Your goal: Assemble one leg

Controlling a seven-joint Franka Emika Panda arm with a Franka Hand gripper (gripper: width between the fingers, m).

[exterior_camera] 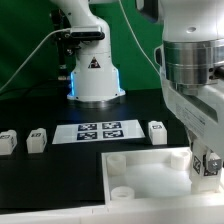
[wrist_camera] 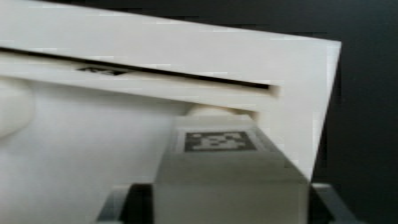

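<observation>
Gripper (exterior_camera: 205,160) is seen low at the exterior view's right and is clamped on the leg (exterior_camera: 210,165). The leg is held upright between the fingers, its tag face turned toward the exterior camera. In the wrist view the leg (wrist_camera: 222,160) is framed by the dark fingers (wrist_camera: 121,206) on both sides, tag visible near its far end. The held leg is positioned at the right end of the flat board (exterior_camera: 150,180), just inside that end's edge; whether it touches the board cannot be told. A round socket (exterior_camera: 120,190) is seen at the board's near left corner. A second leg (exterior_camera: 157,131) is stood on the black table (exterior_camera: 40,190) behind the board, near the gripper. The marker board (exterior_camera: 97,130) is laid further to the exterior view's left, and two more legs (exterior_camera: 37,139) are stood beyond it, well apart from the gripper. The robot base (exterior_camera: 95,75) is seen at the back.
</observation>
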